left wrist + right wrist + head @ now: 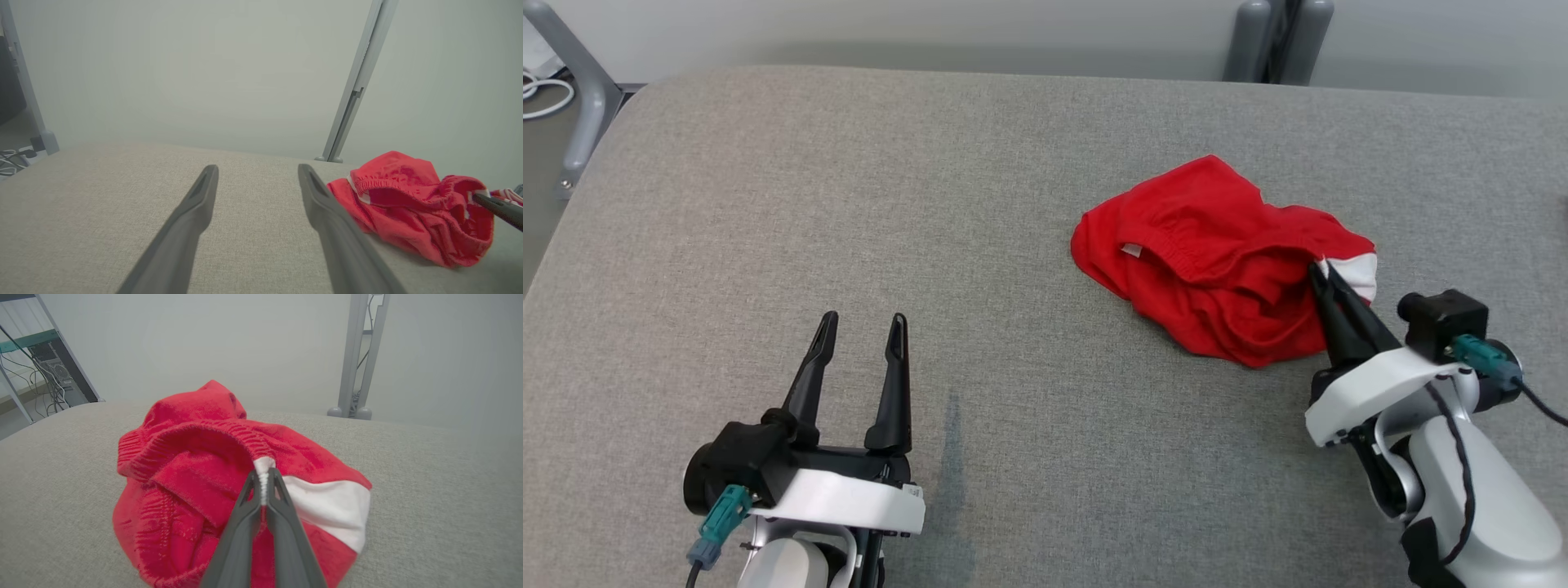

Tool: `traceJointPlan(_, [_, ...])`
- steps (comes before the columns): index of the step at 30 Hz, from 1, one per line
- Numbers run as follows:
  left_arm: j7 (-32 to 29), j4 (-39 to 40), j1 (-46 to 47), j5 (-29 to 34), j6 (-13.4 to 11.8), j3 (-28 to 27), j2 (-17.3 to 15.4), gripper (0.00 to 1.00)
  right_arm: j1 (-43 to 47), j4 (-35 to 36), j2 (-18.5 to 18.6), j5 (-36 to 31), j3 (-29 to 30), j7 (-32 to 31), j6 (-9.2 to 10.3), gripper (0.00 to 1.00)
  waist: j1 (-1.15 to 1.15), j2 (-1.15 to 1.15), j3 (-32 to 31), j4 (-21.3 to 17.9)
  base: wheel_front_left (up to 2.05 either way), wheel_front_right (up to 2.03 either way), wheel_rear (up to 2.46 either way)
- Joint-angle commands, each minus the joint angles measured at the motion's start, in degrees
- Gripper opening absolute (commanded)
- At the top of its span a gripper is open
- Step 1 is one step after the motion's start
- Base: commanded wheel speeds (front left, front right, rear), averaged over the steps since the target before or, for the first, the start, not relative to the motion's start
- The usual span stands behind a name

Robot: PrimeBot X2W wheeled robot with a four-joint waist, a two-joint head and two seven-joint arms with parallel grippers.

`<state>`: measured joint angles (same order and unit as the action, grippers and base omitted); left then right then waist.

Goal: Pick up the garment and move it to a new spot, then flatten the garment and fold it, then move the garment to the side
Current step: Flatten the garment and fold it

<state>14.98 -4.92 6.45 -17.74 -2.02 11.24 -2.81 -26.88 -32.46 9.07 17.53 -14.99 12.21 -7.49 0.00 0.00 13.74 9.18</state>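
Red garment (1217, 261) lying crumpled on desk (849, 204) at 2 o'clock. Right gripper (1319, 273) clamping its waistband edge; left gripper (864, 322) waiting, fingers apart, at 7 o'clock. Cloth looking light, floppy; elastic waistband likely giving firmest hold.

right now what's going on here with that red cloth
The robot's right gripper is shut on the elastic edge of a crumpled red fabric garment with a white panel, which lies bunched on the grey fabric-covered table. The left gripper is open, apart from it. Flattening and folding are not yet done.
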Motion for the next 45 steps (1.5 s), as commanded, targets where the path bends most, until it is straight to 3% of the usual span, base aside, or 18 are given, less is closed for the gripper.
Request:
traceJointPlan(1, [0.1,-0.1,0.3,-0.3,-0.2,-0.2,-0.2,1.00,-0.9,0.2,0.1,0.8,1.2,0.8,0.00,0.00,0.00,0.00,-0.3,-0.2,0.00,0.00,0.00])
traceJointPlan(14, [0.1,-0.3,-0.9,-0.3,-0.3,0.3,-0.2,1.00,-11.6,4.0,7.0,-2.2,12.3,0.6,0.00,0.00,0.00,0.00,-2.9,0.2,0.00,0.00,0.00])
traceJointPlan(22, [0.1,-0.4,-1.5,-0.4,-0.2,0.7,-0.2,1.00,-20.4,8.3,9.4,-4.9,12.7,0.4,0.00,0.00,0.00,0.00,-4.3,1.3,0.00,0.00,0.00])
traceJointPlan(30, [0.1,-0.5,-2.2,-0.5,0.0,1.3,-0.2,1.00,-22.5,10.7,7.7,-2.4,-6.2,-4.7,0.00,0.00,0.00,0.00,-5.4,3.1,0.00,0.00,0.00])
traceJointPlan(37, [0.1,-0.4,-2.2,-1.2,-0.3,2.3,-0.2,1.00,-17.6,4.8,2.4,4.1,-21.9,-6.5,0.00,0.00,0.00,0.00,-4.9,5.4,0.00,0.00,0.00])
traceJointPlan(44, [0.1,-0.7,-1.1,-2.0,-0.6,4.0,-0.2,1.00,-19.8,-4.9,-0.9,8.6,-33.2,-3.7,0.00,0.00,0.00,0.00,-4.0,7.5,0.00,0.00,0.00])
traceJointPlan(45, [0.1,-0.7,-1.1,-2.1,-0.8,4.1,-0.2,1.00,-20.4,-6.2,-1.2,9.0,-34.4,-3.2,0.00,0.13,0.00,0.00,-3.9,7.7,0.00,0.00,0.00])
